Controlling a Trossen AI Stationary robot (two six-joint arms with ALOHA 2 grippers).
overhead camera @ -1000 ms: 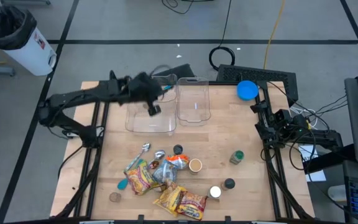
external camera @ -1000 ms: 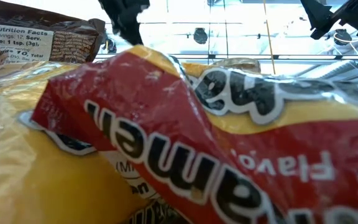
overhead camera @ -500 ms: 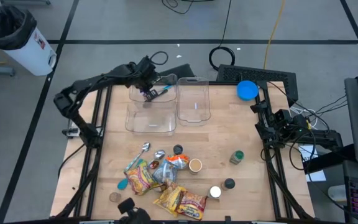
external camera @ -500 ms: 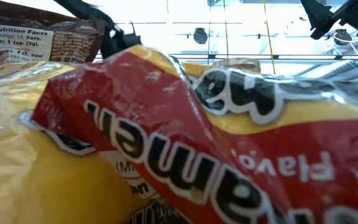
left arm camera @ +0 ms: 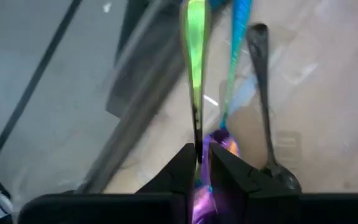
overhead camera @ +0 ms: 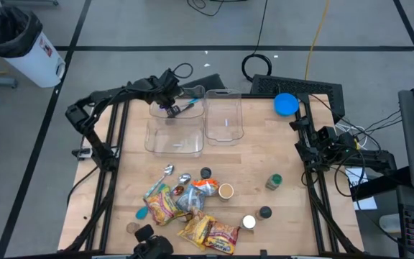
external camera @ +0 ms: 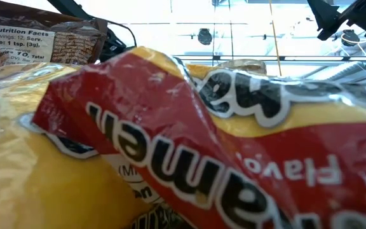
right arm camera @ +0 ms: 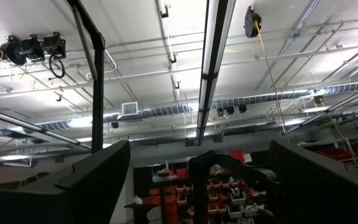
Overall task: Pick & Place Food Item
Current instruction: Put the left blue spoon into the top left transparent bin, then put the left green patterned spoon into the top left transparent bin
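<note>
My left gripper [overhead camera: 168,106] hangs over the far end of the left clear container [overhead camera: 175,133], shut on an iridescent utensil [left arm camera: 195,68]. Next to it in the left wrist view are a second iridescent, blue-tinted utensil [left arm camera: 236,56] and a dark metal spoon [left arm camera: 263,99]. The food packets and jars [overhead camera: 185,205] lie in a pile near the table's front edge, and a ramen packet [external camera: 202,146] fills the low view. My right gripper [right arm camera: 194,186] is folded back at the table's right side [overhead camera: 322,140], pointing up at the ceiling, open. My left gripper pinches the iridescent utensil between its two fingers [left arm camera: 182,171], at a point on its thin stem [left arm camera: 197,140]. The fingers slant down from the table's left side. The green-tinted stem runs on away from the fingertips, and a purple part shows in the gap behind them.
A second clear container [overhead camera: 223,115] stands right of the first. A blue lid [overhead camera: 286,103] and a keyboard [overhead camera: 297,88] lie at the far right. Spoons [overhead camera: 169,171], small jars [overhead camera: 273,181] and cups [overhead camera: 226,191] are scattered near the pile.
My left gripper has swung from over the middle of the left container toward the table's far edge and gone down to the container's far end, carrying the iridescent utensil. It has slowed almost to a stop in the last half second.
</note>
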